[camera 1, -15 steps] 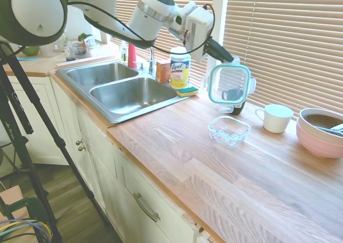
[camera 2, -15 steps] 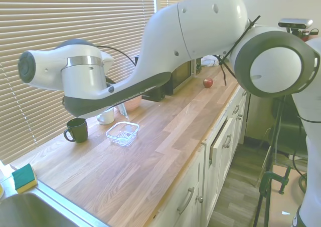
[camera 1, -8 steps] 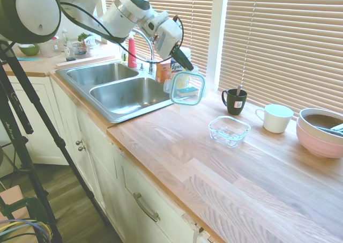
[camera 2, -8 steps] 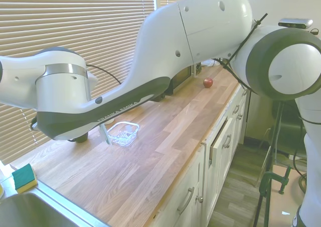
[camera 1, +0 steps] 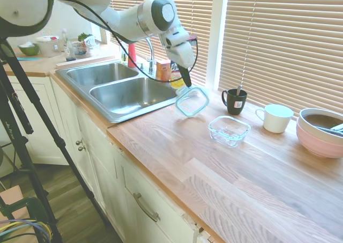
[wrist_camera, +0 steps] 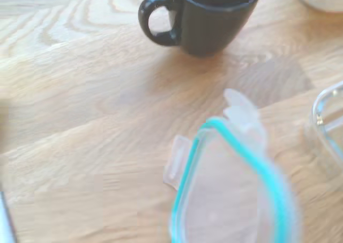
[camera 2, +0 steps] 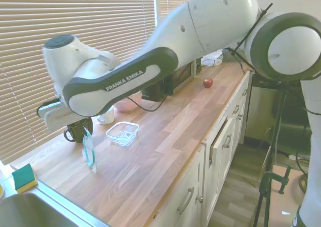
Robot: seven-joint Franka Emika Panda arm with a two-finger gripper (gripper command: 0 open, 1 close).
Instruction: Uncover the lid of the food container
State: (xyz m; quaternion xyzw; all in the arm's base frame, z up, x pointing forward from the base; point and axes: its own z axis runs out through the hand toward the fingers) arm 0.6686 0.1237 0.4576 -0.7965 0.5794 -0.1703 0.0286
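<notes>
End effector (camera 1: 188,83) pinched lid (camera 1: 192,101) by top rim. Lid hung on edge, low over tabletop (camera 1: 225,173), near sink-side edge. Glass food container (camera 1: 229,130) sat open, well apart.

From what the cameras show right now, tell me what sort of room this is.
A home kitchen, most likely: a stainless steel double sink set into a long wooden countertop, white cabinets with metal handles below, and a black ceramic mug and a white cup by the blinds.
</notes>
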